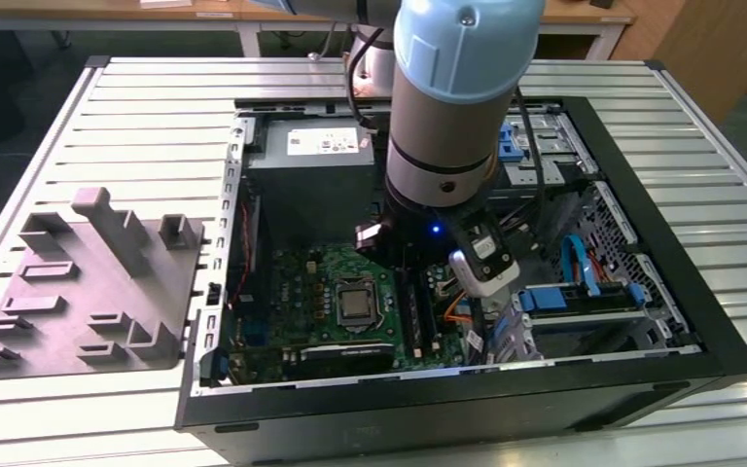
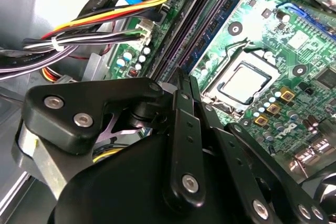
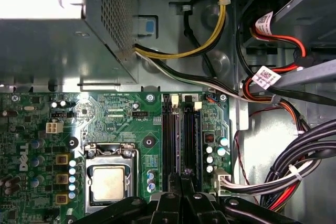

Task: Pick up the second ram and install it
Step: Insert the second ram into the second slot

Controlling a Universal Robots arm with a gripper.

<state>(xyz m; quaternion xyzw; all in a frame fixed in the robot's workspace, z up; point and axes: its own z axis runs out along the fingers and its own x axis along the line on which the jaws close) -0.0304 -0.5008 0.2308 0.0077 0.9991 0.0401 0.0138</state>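
My gripper (image 2: 187, 80) is low inside the open computer case (image 1: 685, 321), over the two black memory slots (image 3: 190, 140) beside the processor socket (image 3: 107, 182). Its fingers stand almost together. The second ram (image 2: 215, 24), a thin blue-green stick with small chips, runs out from between the fingertips along the slot nearest the processor. In the first wrist view the gripper (image 3: 181, 178) covers the slots' lower part. Whether the stick is fully seated is hidden. In the exterior view the gripper shows below the arm (image 1: 458, 117).
The grey power-supply box (image 1: 308, 175) sits beside the slots' far end. Bundled cables (image 3: 294, 166) run close beside the slots, with drive bays (image 1: 582, 292) beyond. A grey holder fixture (image 1: 88, 282) lies on the slatted table at the exterior view's left.
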